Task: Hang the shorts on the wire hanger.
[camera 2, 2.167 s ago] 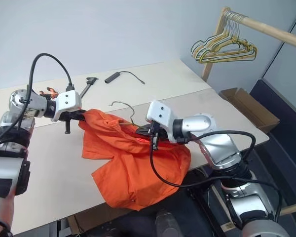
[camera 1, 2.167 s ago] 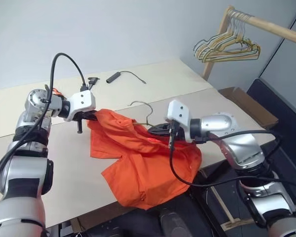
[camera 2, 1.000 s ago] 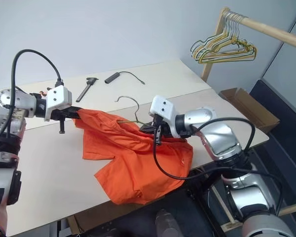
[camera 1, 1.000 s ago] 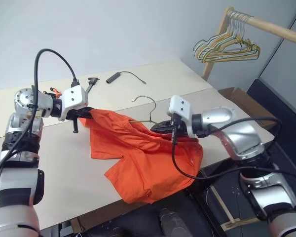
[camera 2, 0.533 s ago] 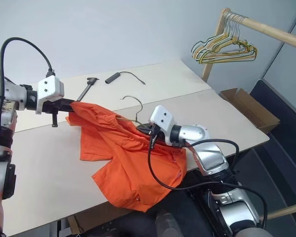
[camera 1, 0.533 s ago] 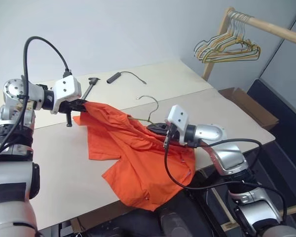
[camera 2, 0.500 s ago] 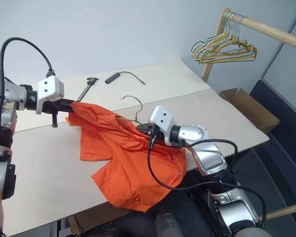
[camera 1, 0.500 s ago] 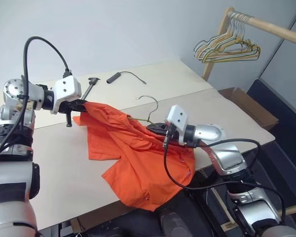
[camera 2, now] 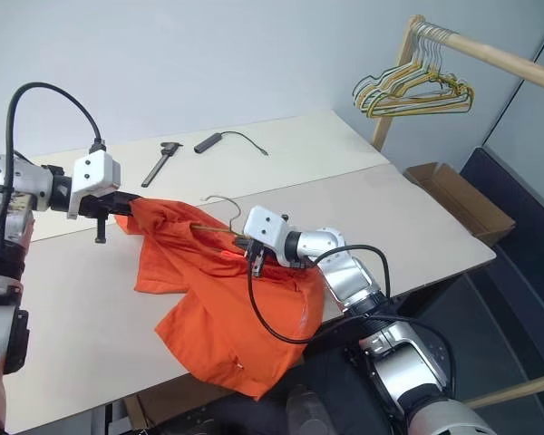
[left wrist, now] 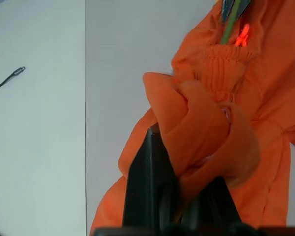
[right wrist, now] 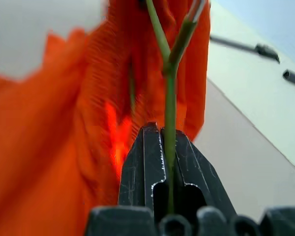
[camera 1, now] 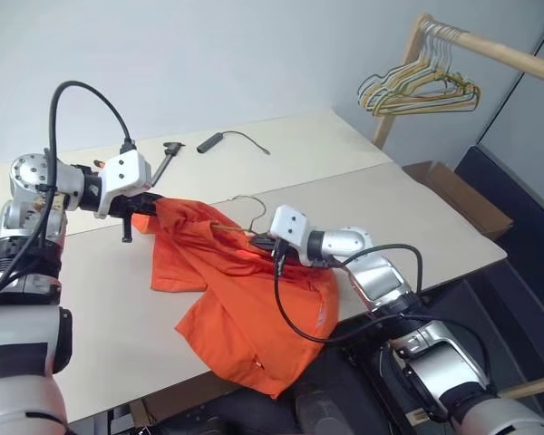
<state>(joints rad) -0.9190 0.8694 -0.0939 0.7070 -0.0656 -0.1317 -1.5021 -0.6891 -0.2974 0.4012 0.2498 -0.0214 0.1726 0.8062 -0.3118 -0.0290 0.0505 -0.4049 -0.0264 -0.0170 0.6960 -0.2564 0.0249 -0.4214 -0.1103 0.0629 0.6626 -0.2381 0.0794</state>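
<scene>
left claw [left wrist: 187, 196]: clenched on a bunched fold of the shorts' edge, held up off the table at the left end of the cloth.
right claw [right wrist: 166, 147]: clenched on the hanger wire, fingers [right wrist: 142, 162] pinched tight round the green strand, low over the middle of the shorts.
shorts [camera 1: 227, 299]: orange, spread across the table [camera 1: 100, 299]; one corner lifted by the left claw, lower part draped over the near table edge.
hanger [camera 1: 245, 201]: mostly buried in the orange cloth; hook poked out above the shorts, just behind the right claw. Wire ran from the right claw into the fabric.
table extras: black tool [camera 1: 168, 156] and short black stick with a cord [camera 1: 213, 140] on the far side, well apart from the shorts.
background: wooden rail [camera 1: 490, 45] at the right with a bunch of gold and pale hangers [camera 1: 422, 86]; cardboard box [camera 1: 458, 195] below it past the table's right end.
</scene>
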